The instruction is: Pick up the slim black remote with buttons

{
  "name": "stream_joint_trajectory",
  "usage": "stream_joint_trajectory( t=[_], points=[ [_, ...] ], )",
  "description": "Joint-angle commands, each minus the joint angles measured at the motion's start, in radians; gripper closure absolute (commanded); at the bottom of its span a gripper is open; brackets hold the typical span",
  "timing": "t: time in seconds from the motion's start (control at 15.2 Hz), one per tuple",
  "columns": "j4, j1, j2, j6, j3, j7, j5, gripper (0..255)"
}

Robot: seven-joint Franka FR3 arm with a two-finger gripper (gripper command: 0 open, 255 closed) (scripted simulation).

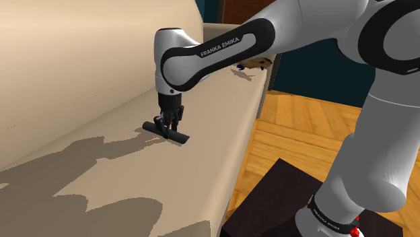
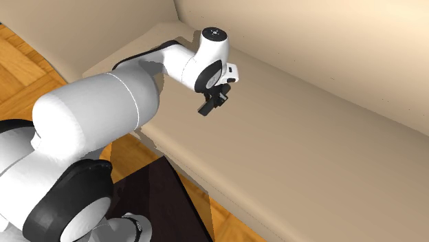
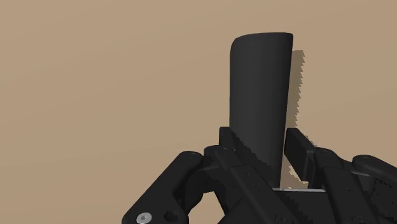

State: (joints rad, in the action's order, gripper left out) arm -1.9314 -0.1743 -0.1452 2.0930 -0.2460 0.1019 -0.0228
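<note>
Gripper (image 3: 259, 141): black, clenched on the remote (image 3: 261, 83), one finger (image 3: 299, 146) against each long edge, about mid-length. Remote: slim, black, plain-faced, lying level over the beige sofa seat (image 1: 222, 114); I cannot tell whether it rests on the cushion or hangs just clear. Step in hand, by my judgement: the lift. I would rise straight and slowly, keeping the wrist level so the thin edges do not slip. Containers: none to enter; one small brown item (image 1: 254, 64) sits at the seat's far end.

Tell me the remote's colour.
The remote is plain black, with no buttons visible; it shows best in the wrist view, between the fingers.
</note>
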Motion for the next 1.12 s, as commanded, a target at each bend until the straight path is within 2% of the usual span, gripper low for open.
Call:
stream_joint_trajectory(
  t=[0.0,0.92,1.06],
  points=[
    [0.006,-0.001,0.003,-0.012,-0.001,0.000,-0.002,255],
    [0.141,0.002,0.048,-0.190,-0.002,0.000,-0.011,255],
    [0.142,0.002,0.048,-0.192,-0.002,0.001,-0.011,255]
  ],
)
